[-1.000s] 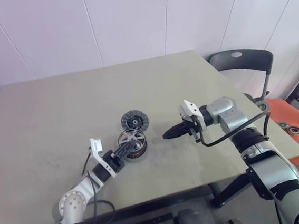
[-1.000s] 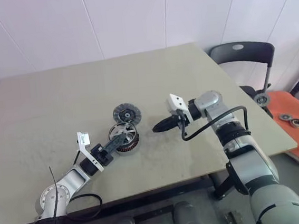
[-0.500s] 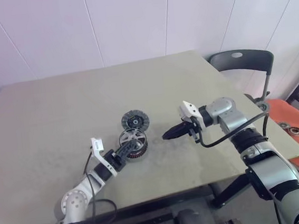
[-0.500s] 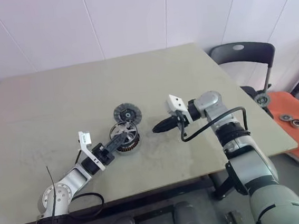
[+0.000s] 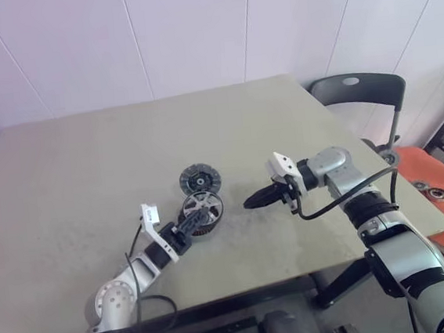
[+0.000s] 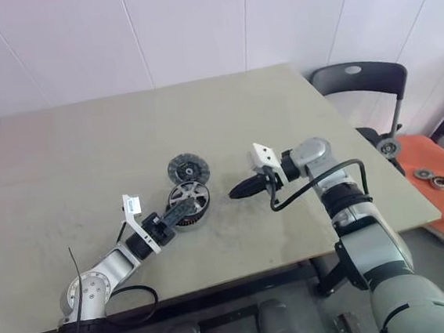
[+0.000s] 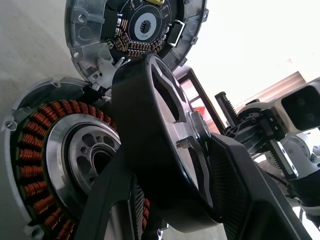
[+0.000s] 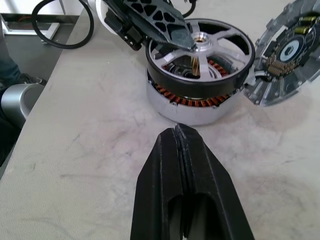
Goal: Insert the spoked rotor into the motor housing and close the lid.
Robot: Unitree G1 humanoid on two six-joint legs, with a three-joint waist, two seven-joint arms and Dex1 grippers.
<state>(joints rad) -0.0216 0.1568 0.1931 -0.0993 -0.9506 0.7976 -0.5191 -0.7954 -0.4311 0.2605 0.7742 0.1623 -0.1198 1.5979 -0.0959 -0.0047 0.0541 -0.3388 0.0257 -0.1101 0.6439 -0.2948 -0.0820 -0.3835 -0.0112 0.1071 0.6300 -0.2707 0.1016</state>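
White wall panels stand behind a wide greyish surface (image 5: 72, 165), and everything here is placed against the motor housing (image 8: 192, 102), which sits near the surface's near middle. Directly over the housing, the left hand (image 5: 190, 223) pinches the spoked rotor (image 8: 200, 55) by its rim and spokes, holding it tilted with one edge low over the copper windings, most likely so that its shaft can be lined up with the housing's centre hub before it is let down. Just beyond the housing lies the lid (image 5: 200, 179), flat and out of the way, probably parked until the rotor is seated. To the housing's right, the right hand (image 5: 257, 199) hovers just beside it with its fingers pressed together, holding nothing; it may be waiting to steady or press. From the head, rotor and housing overlap, but the rotor's light spokes stand out on top. The right wrist view shows the gap between them and the brass-coloured shaft hanging inside the rotor, while the left wrist view shows the lid's inner face of circuit parts.
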